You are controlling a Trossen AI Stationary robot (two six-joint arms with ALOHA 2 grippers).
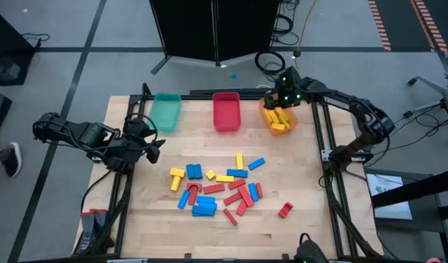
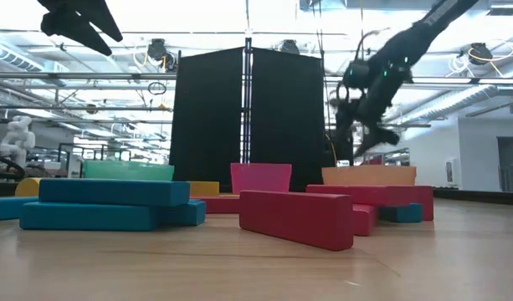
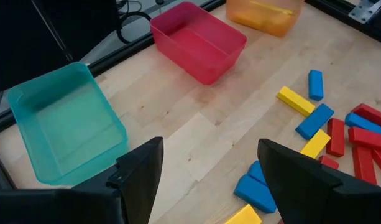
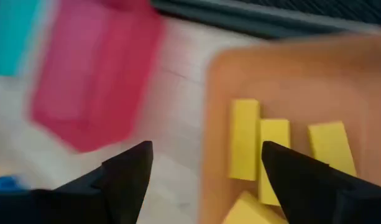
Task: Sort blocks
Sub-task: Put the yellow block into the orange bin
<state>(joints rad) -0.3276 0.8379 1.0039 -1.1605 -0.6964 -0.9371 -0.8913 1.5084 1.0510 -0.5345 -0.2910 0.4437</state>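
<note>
Red, yellow and blue blocks lie scattered on the wooden table's middle, and one red block lies apart to their right. Three bins stand in a row at the far side: teal, red and orange. Several yellow blocks lie flat in the orange bin. My right gripper hangs open above that bin, touching nothing. At the table's left edge, near the teal bin, my left gripper waits open and holds nothing.
Dark frame rails run along the table's left and right edges and behind the bins. The red bin holds nothing that shows. Bare wood lies between the bins and the pile of blocks.
</note>
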